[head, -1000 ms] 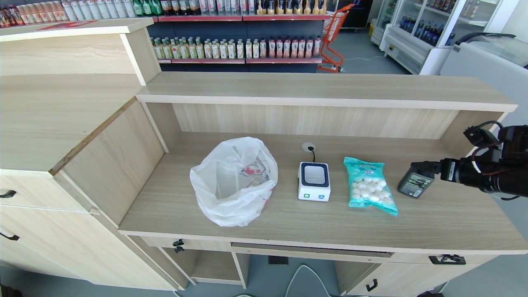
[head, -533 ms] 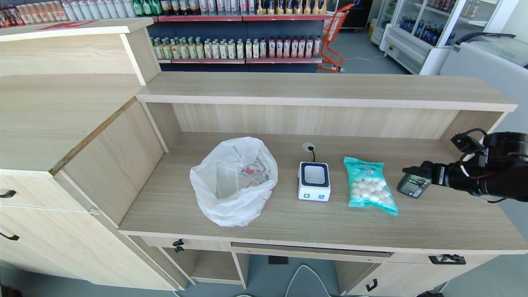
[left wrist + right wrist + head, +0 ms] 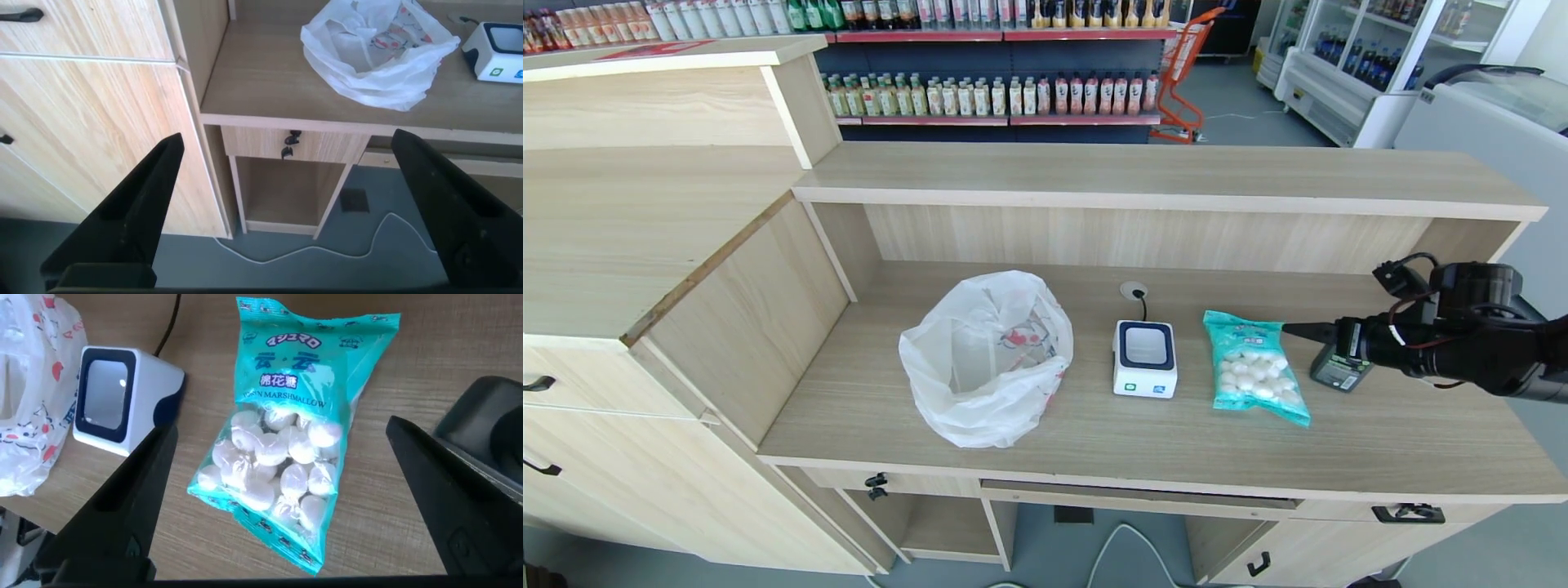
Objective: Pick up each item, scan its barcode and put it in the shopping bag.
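A teal bag of marshmallows (image 3: 1255, 369) (image 3: 286, 449) lies flat on the wooden counter (image 3: 1094, 433), right of the white barcode scanner (image 3: 1145, 358) (image 3: 114, 396). A small dark pack (image 3: 1334, 371) (image 3: 490, 408) lies just right of the marshmallows. My right gripper (image 3: 1308, 333) (image 3: 279, 425) hangs open above the dark pack, its tips at the marshmallow bag's right edge. The white plastic shopping bag (image 3: 984, 359) (image 3: 376, 49) stands open left of the scanner. My left gripper (image 3: 288, 137) is open and low, in front of the counter's left end.
A raised ledge (image 3: 1160, 175) runs along the back of the counter, with a taller cabinet (image 3: 645, 237) on the left. The scanner's cable goes into a grommet (image 3: 1133, 290) behind it. Drawers and an open shelf (image 3: 286, 188) sit under the counter.
My right arm has moved left, from beside the dark pack to above it, its tips now reaching the marshmallow bag's edge. Nothing on the counter has moved.
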